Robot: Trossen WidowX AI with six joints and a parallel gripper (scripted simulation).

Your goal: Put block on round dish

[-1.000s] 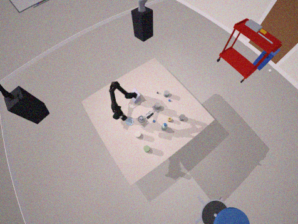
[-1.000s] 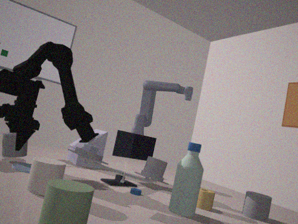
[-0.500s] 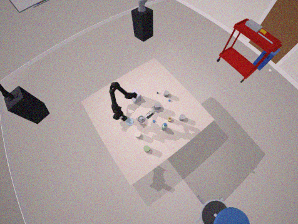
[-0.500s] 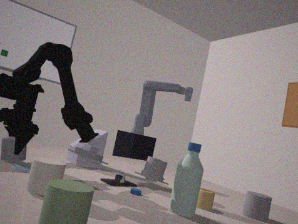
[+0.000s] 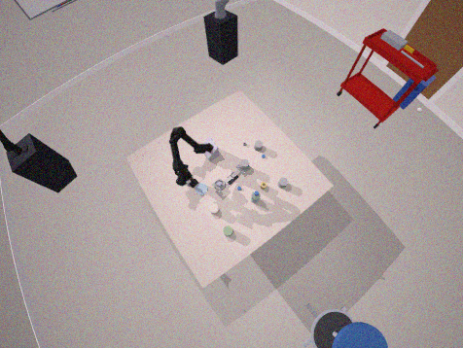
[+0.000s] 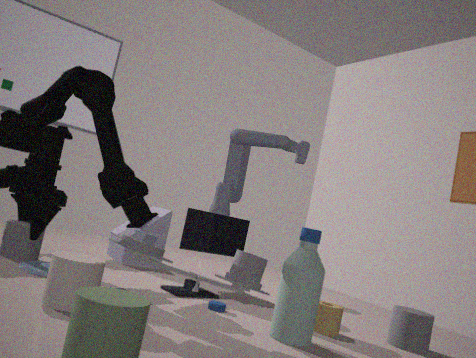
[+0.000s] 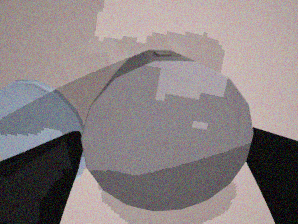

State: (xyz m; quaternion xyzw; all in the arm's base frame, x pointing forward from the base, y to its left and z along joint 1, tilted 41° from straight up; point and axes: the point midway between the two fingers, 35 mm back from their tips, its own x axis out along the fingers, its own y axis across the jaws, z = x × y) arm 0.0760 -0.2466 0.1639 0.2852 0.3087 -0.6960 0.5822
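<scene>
A grey cup [image 6: 17, 243] [image 7: 167, 120] is between the fingers of my gripper [image 5: 196, 185] [image 6: 33, 236] [image 7: 163, 138], which is open around it. The cup is low over or on the table, just beyond the light blue round dish [image 5: 202, 190] [image 6: 33, 269] [image 7: 27, 142]; contact with the table is unclear. In the wrist view it hides part of the dish. The balance [image 5: 233, 179] is tilted: its empty-of-cup pan [image 5: 220, 185] [image 6: 135, 244] is raised, and the other grey cup [image 5: 244, 165] [image 6: 250, 266] stands tilted on the low end. I cannot make out the block.
A pale cup-like cylinder [image 5: 215, 209] [image 6: 75, 281] and a green one [image 5: 229, 231] [image 6: 110, 322] stand in front of the dish. A bottle [image 5: 256, 196] [image 6: 298, 295], a yellow cylinder [image 5: 264, 186] [image 6: 330, 321] and a grey cylinder [image 5: 283, 183] [image 6: 411, 327] stand past the balance.
</scene>
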